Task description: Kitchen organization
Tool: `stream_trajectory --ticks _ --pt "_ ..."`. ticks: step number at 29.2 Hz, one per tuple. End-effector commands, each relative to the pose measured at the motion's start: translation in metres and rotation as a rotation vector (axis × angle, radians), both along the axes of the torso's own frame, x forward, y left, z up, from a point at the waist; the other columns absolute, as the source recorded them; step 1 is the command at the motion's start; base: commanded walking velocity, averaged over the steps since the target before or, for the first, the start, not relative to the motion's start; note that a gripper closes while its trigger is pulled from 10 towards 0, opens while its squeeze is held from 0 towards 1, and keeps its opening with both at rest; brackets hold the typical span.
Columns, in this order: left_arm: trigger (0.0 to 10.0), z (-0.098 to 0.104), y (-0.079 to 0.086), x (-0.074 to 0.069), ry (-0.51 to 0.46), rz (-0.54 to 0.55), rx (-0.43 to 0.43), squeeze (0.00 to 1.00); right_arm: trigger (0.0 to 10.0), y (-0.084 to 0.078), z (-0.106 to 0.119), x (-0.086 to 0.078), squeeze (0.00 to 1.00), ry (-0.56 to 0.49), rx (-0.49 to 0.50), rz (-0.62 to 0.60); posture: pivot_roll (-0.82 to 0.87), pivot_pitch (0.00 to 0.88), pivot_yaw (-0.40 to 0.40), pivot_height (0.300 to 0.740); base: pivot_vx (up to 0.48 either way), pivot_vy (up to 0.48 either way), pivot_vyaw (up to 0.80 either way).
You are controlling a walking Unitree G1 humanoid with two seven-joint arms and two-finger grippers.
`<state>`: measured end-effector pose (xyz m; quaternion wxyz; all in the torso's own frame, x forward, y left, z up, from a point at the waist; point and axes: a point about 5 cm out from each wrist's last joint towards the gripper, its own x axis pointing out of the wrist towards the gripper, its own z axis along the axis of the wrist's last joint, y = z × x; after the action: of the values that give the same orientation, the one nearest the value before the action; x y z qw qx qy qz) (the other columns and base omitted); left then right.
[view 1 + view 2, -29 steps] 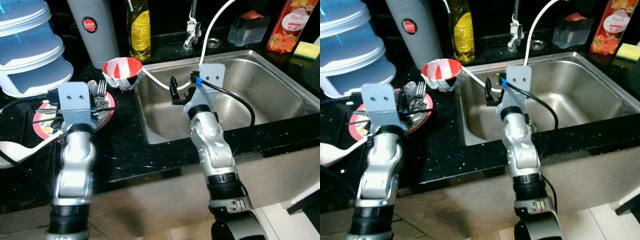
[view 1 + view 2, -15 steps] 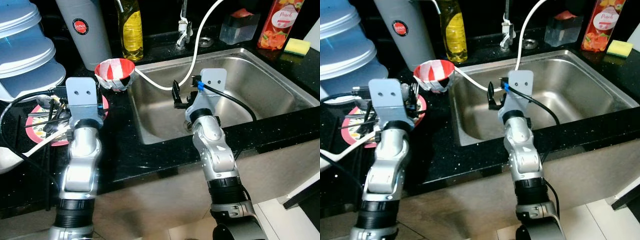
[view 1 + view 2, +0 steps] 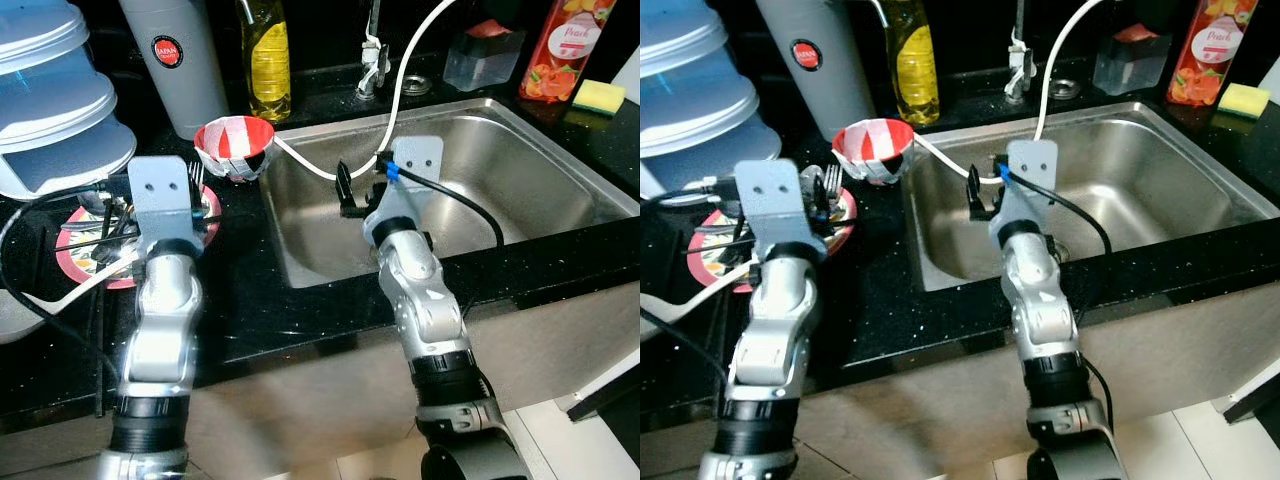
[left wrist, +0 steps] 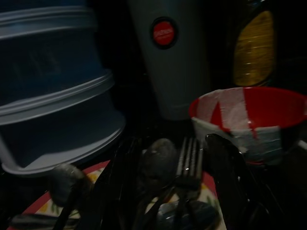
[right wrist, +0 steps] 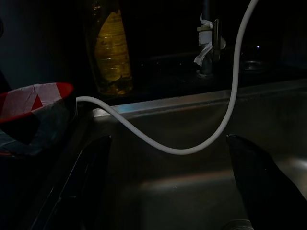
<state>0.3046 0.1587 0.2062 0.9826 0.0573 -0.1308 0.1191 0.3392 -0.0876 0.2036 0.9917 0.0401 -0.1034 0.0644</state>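
- Biggest risk imo: the left claw [image 4: 163,191] is right over the plate [image 3: 72,243] of cutlery on the counter [image 3: 250,300], and the fork [image 4: 189,160] and spoons are piled loose, so a sloppy pinch could drag 2 pieces at once or flick one off the plate
- The red and white bowl [image 3: 233,146] sits just beside the plate at the sink [image 3: 560,190] edge, an elbow bump could tip it in
- The white hose [image 5: 192,143] loops across the sink in front of the right claw [image 5: 168,191], easy to snag
- Left claw: fingers apart, moderately wide, straddling the fork and a spoon, holding nothing that I can see
- Right claw: spread wide over the sink basin, empty, touching nothing
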Motion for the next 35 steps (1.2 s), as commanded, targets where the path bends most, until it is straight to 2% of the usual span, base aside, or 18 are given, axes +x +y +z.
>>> stream_trajectory --ticks 1,3,7,11,17,21,32,35 --pt "10.0 -0.005 0.004 0.0 0.029 0.006 0.025 0.0 10.0 0.008 0.003 0.0 0.0 -0.007 0.003 0.016 -0.03 0.0 0.068 0.74 0.0 0.0 0.0" --pt "10.0 -0.012 0.005 -0.001 0.057 0.004 0.025 0.0 10.0 0.005 0.005 0.0 0.0 -0.016 0.014 -0.002 -0.01 0.0 0.065 0.74 0.0 0.0 0.0" --pt "10.0 -0.01 0.002 0.0 0.053 0.009 0.006 0.0 10.0 0.0 -0.004 -0.001 0.0 0.019 0.013 -0.012 -0.01 0.0 0.056 0.74 0.0 0.0 0.0" --pt "10.0 -0.013 0.0 -0.002 0.062 -0.004 0.007 0.0 10.0 0.0 -0.002 0.0 0.0 0.013 0.012 -0.003 -0.01 0.0 0.059 0.74 0.0 0.0 0.0" --pt "10.0 -0.014 -0.002 -0.004 0.065 -0.014 0.006 0.0 10.0 -0.001 -0.001 0.001 0.0 0.008 0.016 -0.005 0.01 0.0 0.061 0.74 0.0 -0.444 0.0" --pt "10.0 -0.011 0.003 -0.001 0.061 -0.009 0.019 0.0 10.0 0.006 -0.001 0.001 0.0 0.01 0.018 0.01 0.01 0.0 0.063 0.74 0.0 -0.469 0.0" --pt "10.0 -0.011 0.002 -0.001 0.062 -0.006 0.02 0.0 10.0 -0.002 -0.006 -0.001 0.0 0.024 0.008 -0.007 0.01 0.0 0.064 0.74 0.0 -0.47 0.0" --pt "10.0 -0.01 0.003 -0.002 0.06 0.001 0.015 0.0 10.0 0.0 -0.006 0.0 0.0 0.022 0.011 -0.002 0.02 0.0 0.061 0.74 0.0 -0.162 0.0"
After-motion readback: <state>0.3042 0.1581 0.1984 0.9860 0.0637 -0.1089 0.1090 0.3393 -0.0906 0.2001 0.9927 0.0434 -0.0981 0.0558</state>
